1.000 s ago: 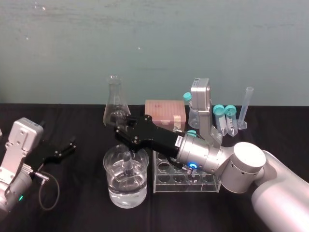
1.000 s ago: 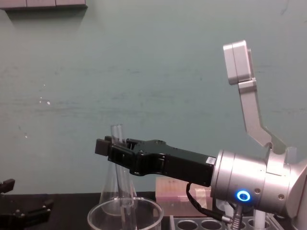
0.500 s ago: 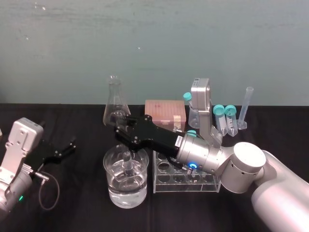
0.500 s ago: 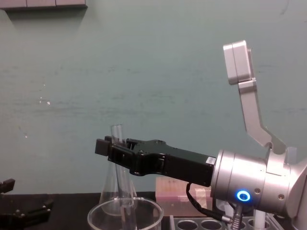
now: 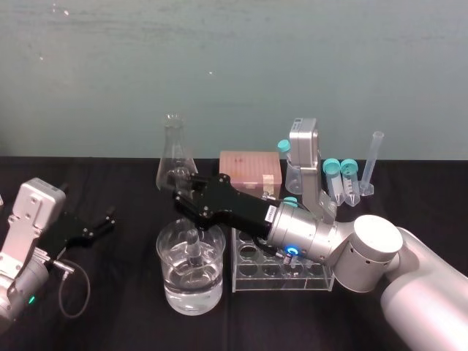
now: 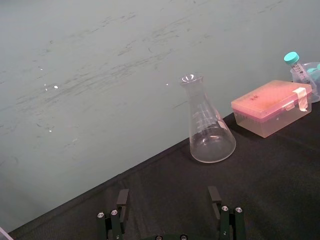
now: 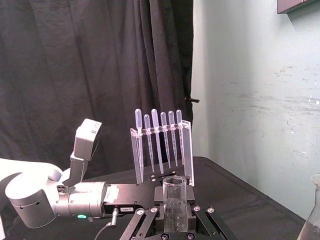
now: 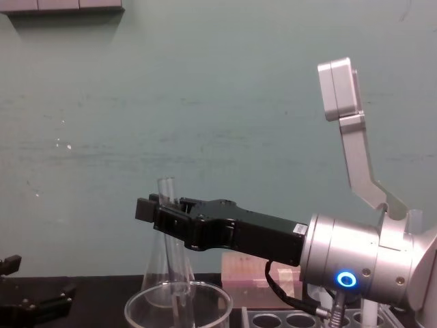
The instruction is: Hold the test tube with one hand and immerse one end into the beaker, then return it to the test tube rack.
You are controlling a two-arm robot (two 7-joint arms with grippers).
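Right gripper (image 5: 187, 202) above beaker (image 5: 172, 289) pinches test tube (image 8: 166, 188), tip seemingly in water. Lift vertically past rim before test tube rack (image 5: 281, 276). Left gripper (image 5: 101, 224) spread, left of beaker.

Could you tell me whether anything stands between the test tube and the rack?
Only the beaker's wall: the right hand holds the test tube inside it, the test tube rack just beside; left hand idle.

The right tool (image 5: 187, 196), clamped on the test tube (image 7: 174, 195), hangs above the beaker (image 5: 170, 285); the flask (image 5: 174, 157) crowds it behind, the test tube rack (image 5: 281, 281) just right. Bare table (image 5: 124, 281) lies open toward the left tool (image 5: 104, 221).
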